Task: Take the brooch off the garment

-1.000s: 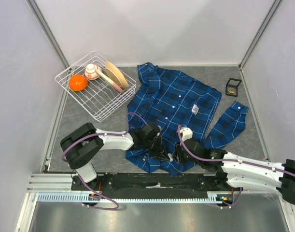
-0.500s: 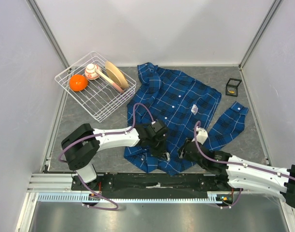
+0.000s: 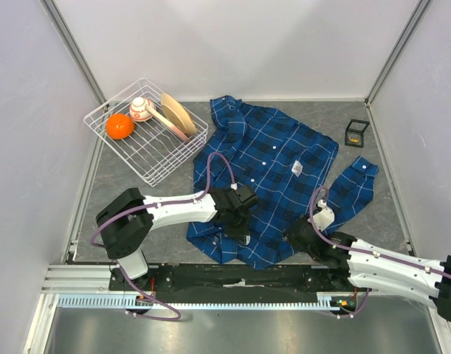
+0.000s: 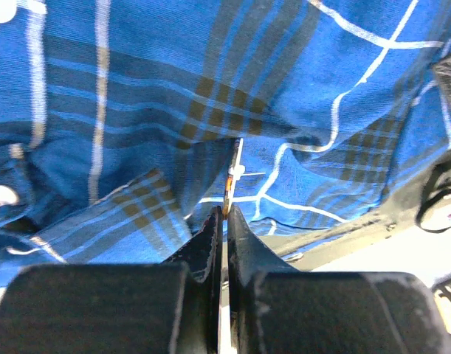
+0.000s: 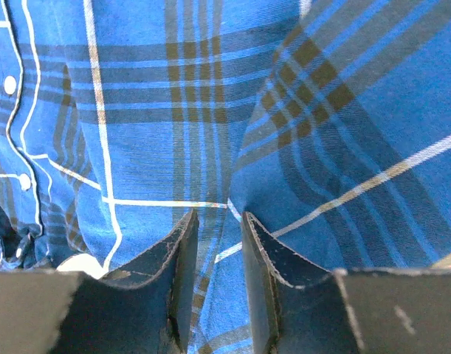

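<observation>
Loosely spread across the grey table (image 3: 129,188), a large blue plaid button-up shirt (image 3: 273,158) lies rumpled; at its near hem the left claw (image 4: 225,221) pinches a thin brooch, while the right claw (image 5: 219,251) hovers, fingers parted, over the fabric.

Fixed camera high at the near side, facing down, wrist cameras close over the shirt (image 3: 273,147), shared by all views

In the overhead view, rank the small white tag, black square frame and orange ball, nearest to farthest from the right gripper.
From the right gripper:
1. small white tag, on the blue plaid shirt, straight beyond it.
2. black square frame, far right corner.
3. orange ball, in the white wire basket, far left.
</observation>
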